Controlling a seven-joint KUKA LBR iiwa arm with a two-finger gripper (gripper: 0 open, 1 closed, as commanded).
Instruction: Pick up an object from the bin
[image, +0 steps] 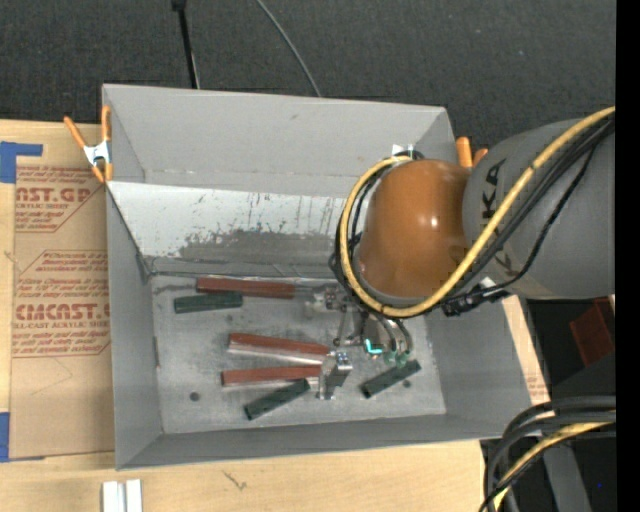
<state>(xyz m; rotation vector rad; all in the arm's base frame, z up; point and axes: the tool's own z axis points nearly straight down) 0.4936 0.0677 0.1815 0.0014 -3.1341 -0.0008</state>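
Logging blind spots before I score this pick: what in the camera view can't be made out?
1. Back right of the bin floor: hidden under the arm's orange cover.
2. Right ends of the middle brown stick and front brown stick: covered by the claw.
3. Whether the claw grips anything: too small and cluttered to tell.

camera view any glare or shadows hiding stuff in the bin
In the camera view, soft glare sits on the arm's orange cover, and the middle brown stick carries a pale sheen. The arm seems to shade the floor of the bin around the gripper, dimming the dark green piece. The back wall has a bright whitish band along its lower part, and nothing seems hidden by glare.
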